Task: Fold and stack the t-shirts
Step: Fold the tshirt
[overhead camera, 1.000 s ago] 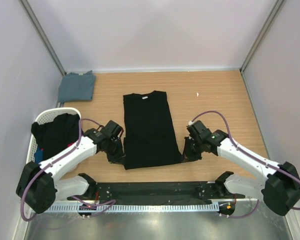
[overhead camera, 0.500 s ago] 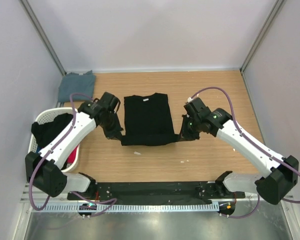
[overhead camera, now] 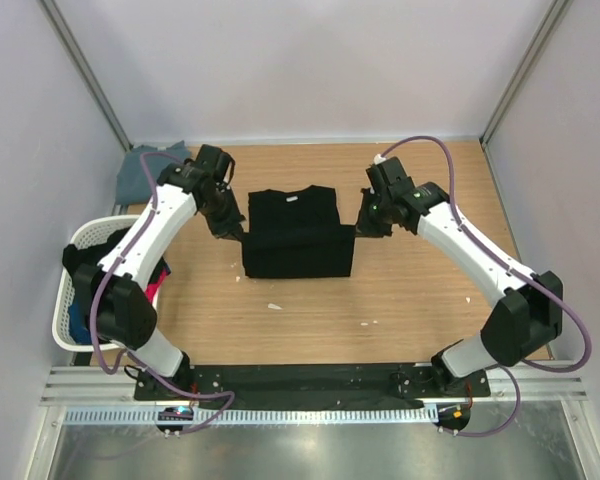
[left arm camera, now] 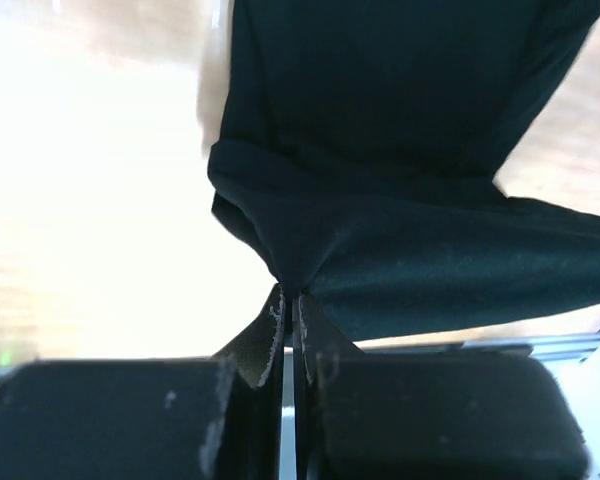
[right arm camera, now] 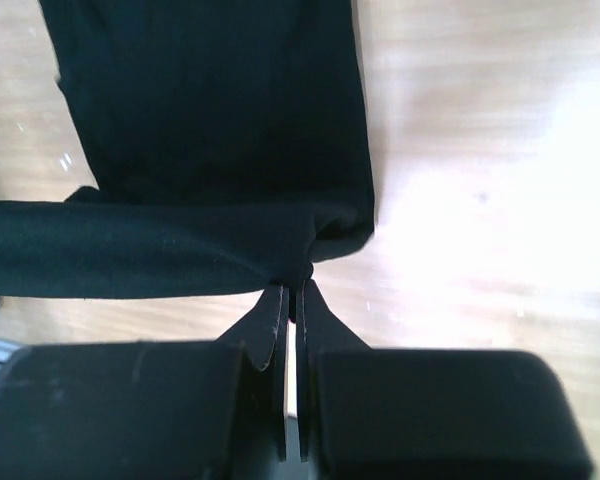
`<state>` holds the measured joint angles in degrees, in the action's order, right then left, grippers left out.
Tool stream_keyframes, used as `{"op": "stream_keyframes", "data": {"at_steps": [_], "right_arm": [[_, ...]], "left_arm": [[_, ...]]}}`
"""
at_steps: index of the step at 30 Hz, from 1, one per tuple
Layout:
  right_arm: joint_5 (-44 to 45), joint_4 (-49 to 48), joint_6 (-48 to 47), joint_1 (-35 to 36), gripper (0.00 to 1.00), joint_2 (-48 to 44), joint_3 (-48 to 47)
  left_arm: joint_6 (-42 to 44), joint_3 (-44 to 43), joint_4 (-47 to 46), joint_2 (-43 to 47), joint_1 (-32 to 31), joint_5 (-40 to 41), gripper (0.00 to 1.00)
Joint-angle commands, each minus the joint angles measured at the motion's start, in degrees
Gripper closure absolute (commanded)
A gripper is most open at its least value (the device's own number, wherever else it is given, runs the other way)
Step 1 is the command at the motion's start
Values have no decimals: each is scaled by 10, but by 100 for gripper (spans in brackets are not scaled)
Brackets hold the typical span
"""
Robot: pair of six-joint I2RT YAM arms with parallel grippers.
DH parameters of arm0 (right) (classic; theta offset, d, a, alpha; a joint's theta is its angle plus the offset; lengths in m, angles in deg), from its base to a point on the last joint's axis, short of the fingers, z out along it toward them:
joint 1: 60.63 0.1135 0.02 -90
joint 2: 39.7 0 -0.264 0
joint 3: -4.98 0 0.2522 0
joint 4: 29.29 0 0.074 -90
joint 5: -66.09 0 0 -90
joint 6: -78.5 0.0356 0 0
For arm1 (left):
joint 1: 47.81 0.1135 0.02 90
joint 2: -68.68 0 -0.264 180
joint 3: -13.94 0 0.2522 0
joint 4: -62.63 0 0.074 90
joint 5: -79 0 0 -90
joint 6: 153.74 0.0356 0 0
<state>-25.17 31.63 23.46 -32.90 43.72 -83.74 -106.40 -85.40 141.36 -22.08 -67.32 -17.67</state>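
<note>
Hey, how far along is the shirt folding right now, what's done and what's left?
Done: the grey-blue t-shirt lies at the far left corner, apparently folded. In hand: the left hand and right hand are shut on the bottom corners of the black t-shirt, its hem doubled toward the collar. Left: release it, stack it with the grey-blue one, then the dark clothes in the laundry basket.

Grey-blue shirt (overhead camera: 135, 182) — partly hidden behind left arm (overhead camera: 172, 212).
</note>
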Motion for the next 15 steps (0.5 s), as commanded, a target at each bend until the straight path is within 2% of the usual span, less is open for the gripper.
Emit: {"op": "stream_keyframes", "data": {"at_steps": [1,8,15], "right_arm": [[20,-50,-42,-19,99,19,-52],[-4,-71,-71,-57,99,99,-118],[-34,-91,-110,-84,99,219,-205]], "left_arm": [[34,-47,-14,-22,23,6,100],[49,-88,-49,-85,45,-4,100],[57,-140,-95,-169,73,-13,100]]}}
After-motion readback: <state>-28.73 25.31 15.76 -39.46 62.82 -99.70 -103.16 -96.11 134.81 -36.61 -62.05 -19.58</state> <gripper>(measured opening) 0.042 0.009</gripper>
